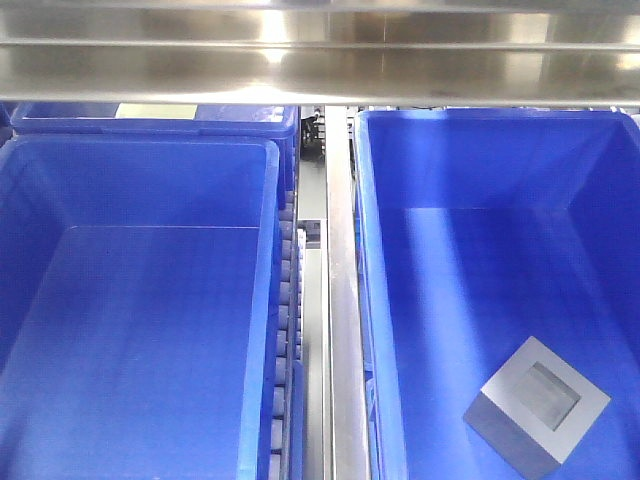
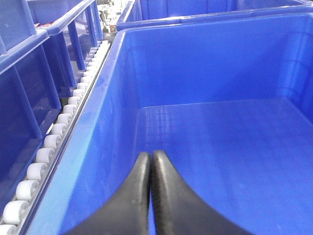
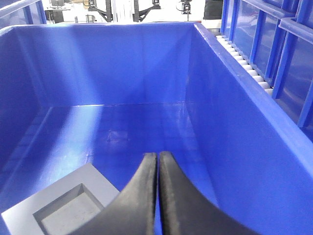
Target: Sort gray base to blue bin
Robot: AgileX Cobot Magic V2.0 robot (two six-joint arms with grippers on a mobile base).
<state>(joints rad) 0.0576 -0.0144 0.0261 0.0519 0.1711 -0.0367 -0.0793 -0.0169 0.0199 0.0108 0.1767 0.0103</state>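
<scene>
The gray base [image 1: 538,405] rests on the floor of the right blue bin [image 1: 375,250], near its front right corner, recess facing up. In the right wrist view the gray base [image 3: 58,205] sits at the lower left, just left of my right gripper [image 3: 157,155], which is shut with nothing in it and hangs inside that blue bin [image 3: 234,122]. My left gripper [image 2: 149,155] is shut too, holding nothing, above the floor of the left blue bin [image 2: 112,88]. Neither gripper shows in the front view.
A roller conveyor [image 1: 290,330] and a metal rail [image 1: 340,300] run between the two bins. A steel shelf [image 1: 320,60] spans the top. A further blue bin [image 1: 150,120] stands behind the left one. Ribbed blue crates [image 2: 29,83] flank the rollers [image 2: 54,137].
</scene>
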